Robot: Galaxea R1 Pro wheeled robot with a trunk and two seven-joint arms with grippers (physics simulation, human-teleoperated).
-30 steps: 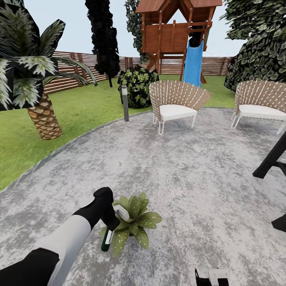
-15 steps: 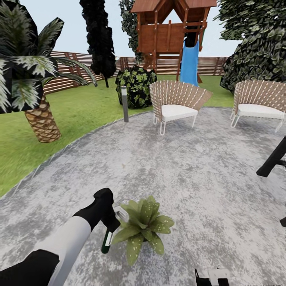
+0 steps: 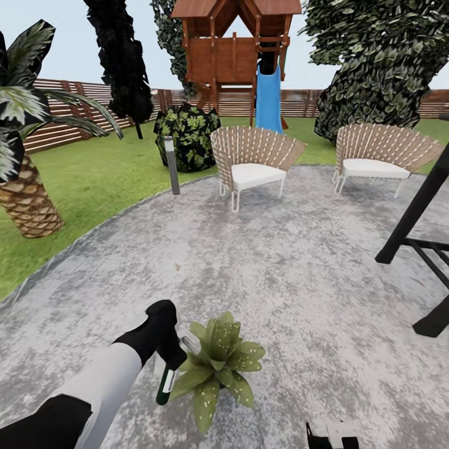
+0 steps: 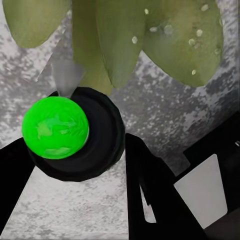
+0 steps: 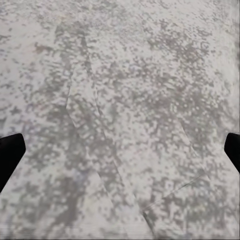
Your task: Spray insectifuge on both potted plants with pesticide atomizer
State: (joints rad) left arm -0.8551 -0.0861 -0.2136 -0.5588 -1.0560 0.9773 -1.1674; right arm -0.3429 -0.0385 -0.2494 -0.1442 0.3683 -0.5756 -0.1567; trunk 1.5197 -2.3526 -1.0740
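A palm (image 3: 25, 181) stands on the lawn (image 3: 81, 187) far out to the left gripper's left, with the slatted fence (image 3: 68, 115) behind it. The left gripper (image 3: 167, 349) hangs low over the patio (image 3: 280, 268), clamped on the atomizer (image 3: 166, 381), which points bottom-down from it. From the left wrist, the bottle's round bright green end (image 4: 55, 127) sits in a black collar between the dark fingers (image 4: 150, 190), with a pale, translucent part of the atomizer pointing toward the leaves. One potted plant (image 3: 217, 365) stands on the patio just to the right of that gripper, its speckled leaves (image 4: 160, 45) close in front of the bottle; its pot cannot be made out.

Well ahead of the gripper, a grey lamp post (image 3: 171, 165) stands at the patio edge beside a dark bush (image 3: 187, 134), then a wicker chair (image 3: 249, 162) in front of a wooden play tower (image 3: 234, 50) with a blue slide (image 3: 269, 100). A second chair (image 3: 380, 156) sits further right under a large leafy tree (image 3: 380, 62), and black grill legs (image 3: 424, 249) cross the right edge.

The right gripper (image 5: 120, 150) faces bare mottled concrete, its two dark fingertips (image 5: 10, 152) spread wide with nothing between them
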